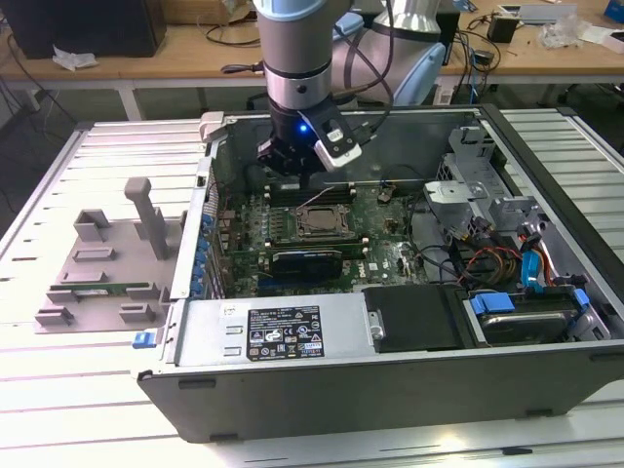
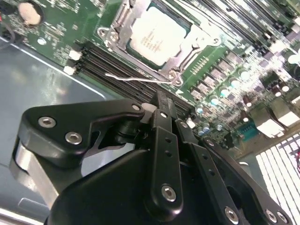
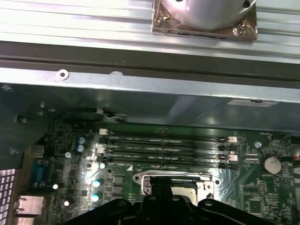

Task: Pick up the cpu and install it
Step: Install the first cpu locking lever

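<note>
Exterior view puts the arm over an open computer case that lies on a slatted white desk, with the claw hanging low above the green motherboard. The cpu is not in the claw. It lies flat in the socket at the middle of the board, silver top up.

The second wrist view shows this more closely. The cpu sits square inside the socket's metal frame, and a thin wire lever stands raised from the socket's corner, over the memory slots near the claw. That lever is not latched. The claw's fingers are drawn close together with nothing between them, and they hover just above the board beside the socket without touching the chip.

Judging from this, picking up and seating the chip looks done. What may be left is securing the socket. On the exterior view's left, a grey tray holds a green memory stick, right beside the case.
</note>
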Action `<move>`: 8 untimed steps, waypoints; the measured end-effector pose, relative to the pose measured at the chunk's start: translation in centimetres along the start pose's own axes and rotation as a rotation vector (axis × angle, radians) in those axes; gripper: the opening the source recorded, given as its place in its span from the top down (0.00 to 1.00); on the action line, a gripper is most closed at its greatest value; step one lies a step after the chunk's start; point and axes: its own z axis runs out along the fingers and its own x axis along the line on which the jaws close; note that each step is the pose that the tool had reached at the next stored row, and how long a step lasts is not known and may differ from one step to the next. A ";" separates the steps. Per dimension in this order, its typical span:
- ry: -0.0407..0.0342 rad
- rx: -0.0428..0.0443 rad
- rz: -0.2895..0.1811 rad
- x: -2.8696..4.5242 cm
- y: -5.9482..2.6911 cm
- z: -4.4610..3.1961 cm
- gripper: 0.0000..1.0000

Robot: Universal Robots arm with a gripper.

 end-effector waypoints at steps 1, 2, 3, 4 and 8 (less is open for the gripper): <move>-0.0101 0.0005 -0.002 0.03 -0.04 0.02 0.89; -0.0223 0.0011 -0.005 0.05 -0.09 0.07 0.89; -0.0300 0.0014 -0.006 0.06 -0.14 0.18 0.89; -0.0318 0.0015 -0.007 0.06 -0.17 0.25 0.89; -0.0369 0.0019 -0.008 0.10 -0.33 0.91 0.89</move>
